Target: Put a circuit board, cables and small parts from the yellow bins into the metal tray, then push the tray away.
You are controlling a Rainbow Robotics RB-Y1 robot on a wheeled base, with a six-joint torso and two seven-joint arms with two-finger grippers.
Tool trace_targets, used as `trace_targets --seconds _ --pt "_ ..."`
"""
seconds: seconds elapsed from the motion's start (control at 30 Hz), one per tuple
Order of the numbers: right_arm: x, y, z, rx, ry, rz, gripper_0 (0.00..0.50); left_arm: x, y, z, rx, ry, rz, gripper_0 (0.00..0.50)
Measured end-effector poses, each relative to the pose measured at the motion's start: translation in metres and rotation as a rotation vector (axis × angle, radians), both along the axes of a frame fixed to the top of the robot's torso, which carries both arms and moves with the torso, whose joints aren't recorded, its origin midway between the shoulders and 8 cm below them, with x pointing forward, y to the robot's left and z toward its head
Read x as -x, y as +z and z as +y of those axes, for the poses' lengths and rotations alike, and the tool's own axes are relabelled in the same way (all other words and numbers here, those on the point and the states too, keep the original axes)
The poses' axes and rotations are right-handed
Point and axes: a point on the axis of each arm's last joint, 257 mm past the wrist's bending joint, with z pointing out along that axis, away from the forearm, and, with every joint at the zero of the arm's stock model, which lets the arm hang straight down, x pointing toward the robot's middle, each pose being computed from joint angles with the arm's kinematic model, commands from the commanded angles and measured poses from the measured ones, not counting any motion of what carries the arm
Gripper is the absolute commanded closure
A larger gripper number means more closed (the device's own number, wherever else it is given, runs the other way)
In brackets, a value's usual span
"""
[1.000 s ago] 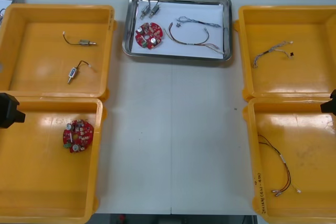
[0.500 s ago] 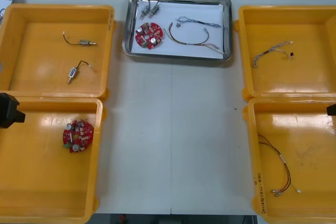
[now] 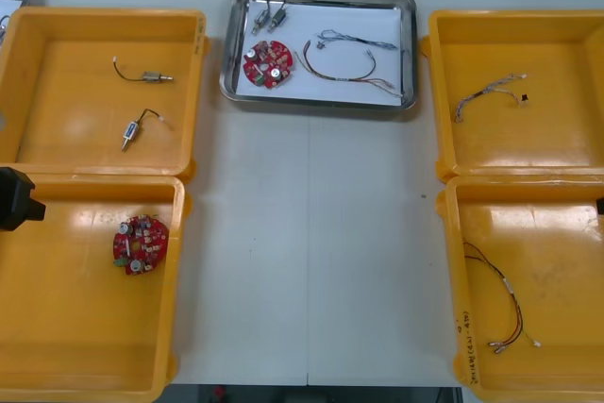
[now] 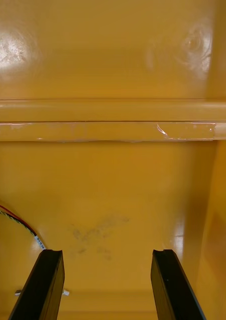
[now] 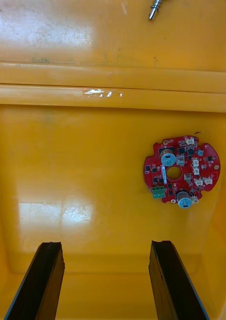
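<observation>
The metal tray point(image 3: 408, 44) stands at the table's far middle, white inside. In it lie a round red circuit board point(image 3: 267, 62), two small metal parts point(image 3: 268, 15) and cables point(image 3: 349, 56). My left gripper point(image 5: 106, 245) hangs open over the near left yellow bin point(image 5: 67, 165), with a second red circuit board point(image 5: 181, 169) point(image 3: 141, 243) beyond its fingers. My right gripper point(image 4: 106, 252) is open over the near right yellow bin point(image 4: 118, 180), with nothing between its fingers. A red and yellow cable point(image 4: 17, 220) point(image 3: 500, 299) lies beside one finger.
The far left bin point(image 3: 57, 73) holds two small metal parts point(image 3: 142, 101). The far right bin point(image 3: 547, 129) holds a blue and white cable point(image 3: 486, 92). My left arm point(image 3: 14, 197) shows at the left edge. Bare table point(image 3: 311, 252) lies between the bins.
My right arm has drawn back to the right, almost out of the front view. The left arm and everything in the tray and bins have stayed put.
</observation>
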Motion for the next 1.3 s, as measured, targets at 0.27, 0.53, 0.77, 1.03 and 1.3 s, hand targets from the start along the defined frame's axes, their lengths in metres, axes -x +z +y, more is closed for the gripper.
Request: trace_targets --seconds 0.27,0.53,0.77,1.03,1.3 --pt "0.0 0.0024 -0.0025 -0.001 -0.008 -0.007 0.0 0.0 0.0 0.0 0.0 0.0 0.0 0.0" --pt "0.0005 0.0019 -0.0028 -0.002 -0.009 -0.006 0.0 0.0 0.0 0.0 0.0 0.0 0.0 0.0" --pt "0.0006 0.0018 -0.0028 -0.002 -0.009 -0.006 0.0 0.0 0.0 0.0 0.0 0.0 0.0 0.0" --pt "0.0007 0.0017 -0.0029 -0.002 -0.009 -0.005 0.0 0.0 0.0 0.0 0.0 0.0 0.0 0.0" --pt "0.0007 0.0017 -0.0029 -0.002 -0.01 -0.005 0.0 0.0 0.0 0.0 0.0 0.0 0.0 0.0"
